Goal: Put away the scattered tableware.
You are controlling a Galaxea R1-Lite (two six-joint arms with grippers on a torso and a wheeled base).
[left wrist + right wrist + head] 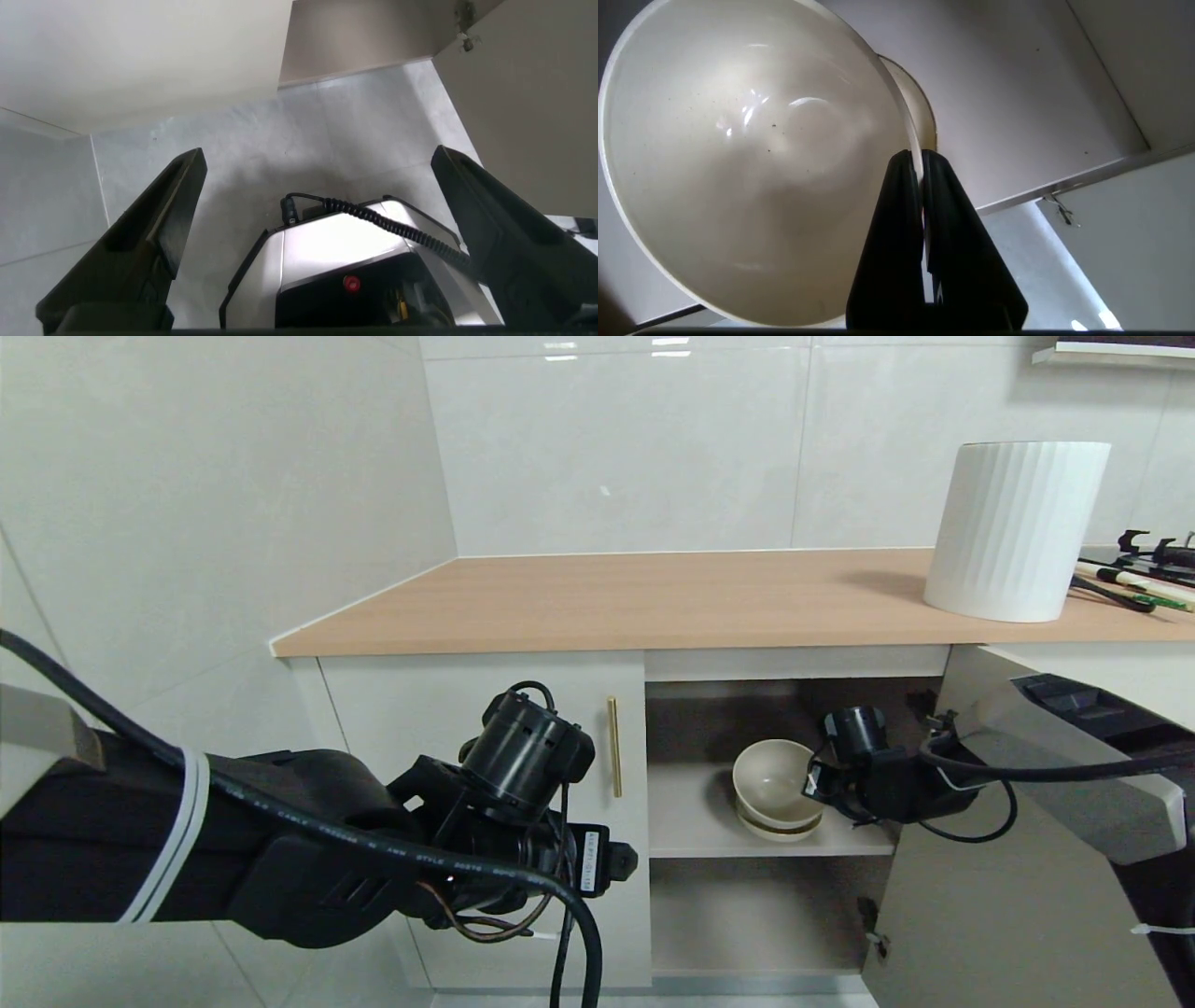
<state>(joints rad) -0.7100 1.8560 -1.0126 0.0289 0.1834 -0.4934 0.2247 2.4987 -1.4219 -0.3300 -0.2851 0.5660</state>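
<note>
Placing step: centre-right in the head view, the right claw (820,782) is clamped tight on a tilted bowl (773,782) by its rim, just above another bowl (780,828) on the cupboard shelf (691,826). Next — level it, lower, release. The left claw (318,163), lower left, is spread wide — empty.

Glossy white wall tiles (616,448) at the back and on the left, catching streaks of ceiling light near the top. Below, a light wood-grain countertop (653,597) over a white floor cabinet (448,709): left door closed, with a slim upright brass handle (614,747); right door (980,915) swung open on a pale inner shelf (691,817). Pale grey floor tiles (327,140) underneath.
</note>
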